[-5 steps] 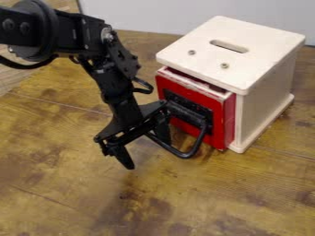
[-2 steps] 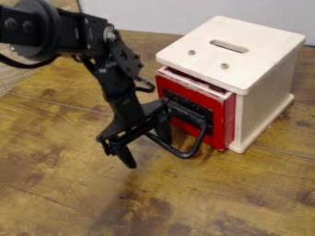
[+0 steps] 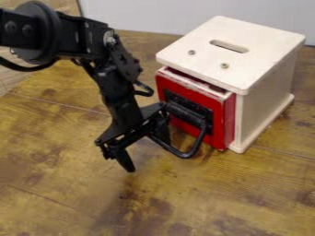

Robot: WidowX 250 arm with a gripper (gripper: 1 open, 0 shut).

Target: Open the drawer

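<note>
The drawer (image 3: 185,103) has a red front with a black panel and sits in a cream-white box (image 3: 264,88). Its front stands a little proud of the box. A large black loop handle (image 3: 187,138) hangs from it toward the table. My black gripper (image 3: 139,140) is just left of the handle and open. One finger (image 3: 157,123) reaches to the handle's left side, and whether it touches I cannot tell. The other finger (image 3: 123,159) points down at the table.
The box stands on a worn wooden table (image 3: 74,198), and its cream top has a slot (image 3: 229,44). My arm (image 3: 74,41) comes in from the upper left. Bare wood lies in front of and left of the box.
The gripper has shifted slightly down and to the left, beside the handle. The drawer front shows no clear movement.
</note>
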